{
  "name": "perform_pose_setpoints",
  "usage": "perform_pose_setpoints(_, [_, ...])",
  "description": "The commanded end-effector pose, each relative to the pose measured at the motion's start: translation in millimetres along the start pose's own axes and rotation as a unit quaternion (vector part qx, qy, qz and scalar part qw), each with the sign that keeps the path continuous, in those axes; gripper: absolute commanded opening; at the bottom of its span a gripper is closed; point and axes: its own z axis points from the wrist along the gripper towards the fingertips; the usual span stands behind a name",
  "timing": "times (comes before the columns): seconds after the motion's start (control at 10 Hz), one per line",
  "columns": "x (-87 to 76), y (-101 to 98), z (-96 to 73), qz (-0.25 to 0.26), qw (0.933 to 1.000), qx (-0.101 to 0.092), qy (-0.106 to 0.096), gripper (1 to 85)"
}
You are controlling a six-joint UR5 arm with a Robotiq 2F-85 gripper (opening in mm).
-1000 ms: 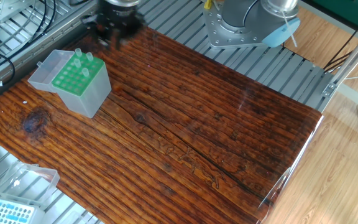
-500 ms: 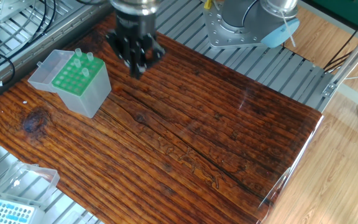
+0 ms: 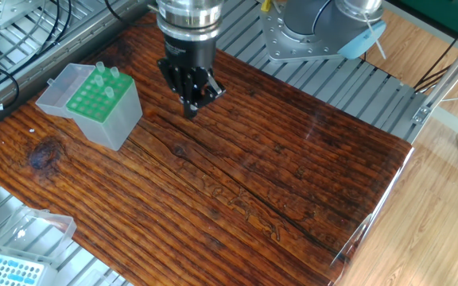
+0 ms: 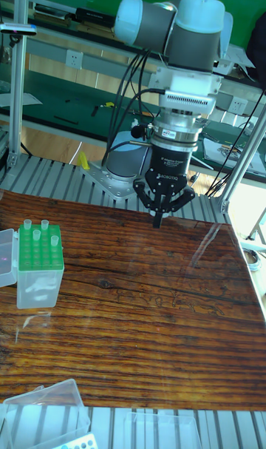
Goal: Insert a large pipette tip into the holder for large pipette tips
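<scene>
Green-topped and translucent, the plastic holder box with its grid of round holes [image 3: 102, 103] sits near the left edge of the dark wooden tabletop [image 3: 277, 175], its clear hinged lid thrown open on the far-left side. A few pale tips already stand upright in its far holes. Our black two-finger gripper [image 3: 192, 105] hangs pointing straight down just to the right of the holder, above the board and apart from it. The fingers look drawn together to a narrow point. We cannot tell whether a large pipette tip is pinched there: nothing translucent shows below the fingertips in either view, so the tip's whereabouts are unclear to us. We judge that any insertion means travelling left over the green plate with the tip's long axis vertical. The board to the right and nearer the camera offers free room; another flatter box with a light blue grid [image 3: 10, 270] lies at the near-left corner, well apart.
</scene>
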Motion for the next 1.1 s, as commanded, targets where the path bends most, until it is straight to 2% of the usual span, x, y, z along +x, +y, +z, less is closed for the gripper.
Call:
perform_pose_setpoints(0.0, [8.5, -9.0, 3.7, 0.022, 0.9994, 0.020, 0.020, 3.0])
perform_pose_setpoints(0.2, [19.1, -21.7, 2.5, 0.012, 0.9984, 0.039, 0.040, 1.0])
perform_pose_setpoints(0.6, [15.8, -22.9, 6.8, 0.001, 0.9990, 0.032, 0.030, 1.0])
perform_pose_setpoints(1.0, [18.6, -24.1, 7.4, 0.001, 0.9989, 0.032, 0.035, 1.0])
